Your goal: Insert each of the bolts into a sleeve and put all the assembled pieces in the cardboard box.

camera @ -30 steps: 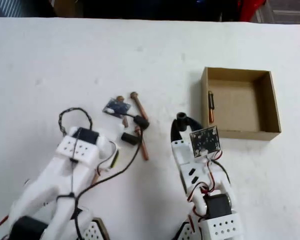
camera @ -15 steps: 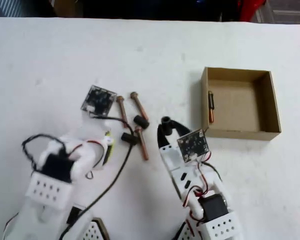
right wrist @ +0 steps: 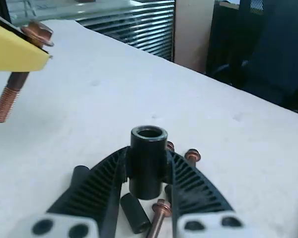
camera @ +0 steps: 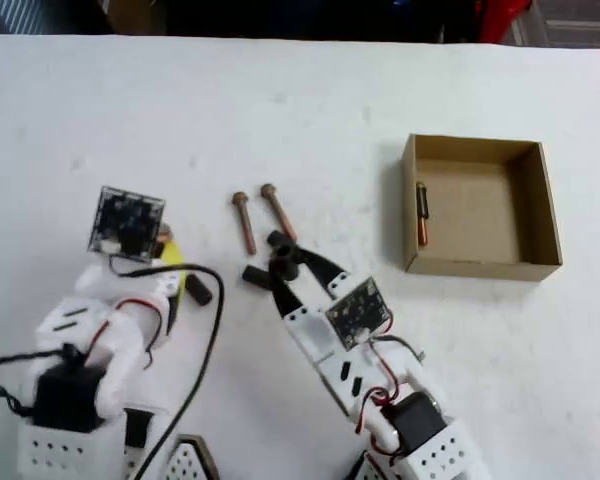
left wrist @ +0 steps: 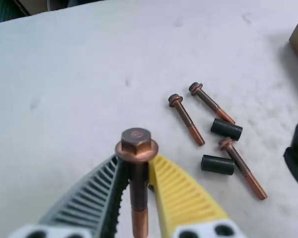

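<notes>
My left gripper [left wrist: 136, 161], clamped on a copper bolt [left wrist: 137, 144], has lifted, and my right gripper [right wrist: 148, 154], clamped on a black sleeve [right wrist: 148, 173], has swung toward it for insertion.

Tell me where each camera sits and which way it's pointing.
High view: fixed above the table, facing down on the cardboard box, left arm and right arm.
Left wrist view: on the left arm, looking along the left tool gripping a bolt.
Right wrist view: on the right arm, looking past the right tool gripping a sleeve.
Shared: both wrist views show that bolt.
</notes>
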Controlling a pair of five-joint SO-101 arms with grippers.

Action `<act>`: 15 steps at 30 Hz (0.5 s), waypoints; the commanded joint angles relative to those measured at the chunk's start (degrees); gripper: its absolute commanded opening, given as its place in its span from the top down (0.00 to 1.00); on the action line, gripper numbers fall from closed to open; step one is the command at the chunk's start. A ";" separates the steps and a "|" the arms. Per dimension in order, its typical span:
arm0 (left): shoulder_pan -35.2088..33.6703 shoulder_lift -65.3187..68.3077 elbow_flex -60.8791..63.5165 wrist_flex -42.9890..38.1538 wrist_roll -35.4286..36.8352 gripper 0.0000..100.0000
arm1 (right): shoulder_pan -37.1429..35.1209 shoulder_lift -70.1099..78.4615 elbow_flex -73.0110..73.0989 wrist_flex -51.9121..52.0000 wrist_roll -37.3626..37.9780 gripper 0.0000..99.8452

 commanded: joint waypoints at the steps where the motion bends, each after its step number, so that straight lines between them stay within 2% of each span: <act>1: -0.22 -3.03 -2.55 0.44 -0.53 0.98 | -2.86 -0.84 0.53 -3.03 1.05 0.98; 6: -0.13 -5.49 -2.64 -1.32 -0.53 0.98 | -2.68 -0.84 0.53 -4.53 6.24 0.98; 15: -0.13 -6.55 -2.64 -10.20 -0.09 0.98 | -2.68 -0.75 0.53 -8.75 6.24 0.98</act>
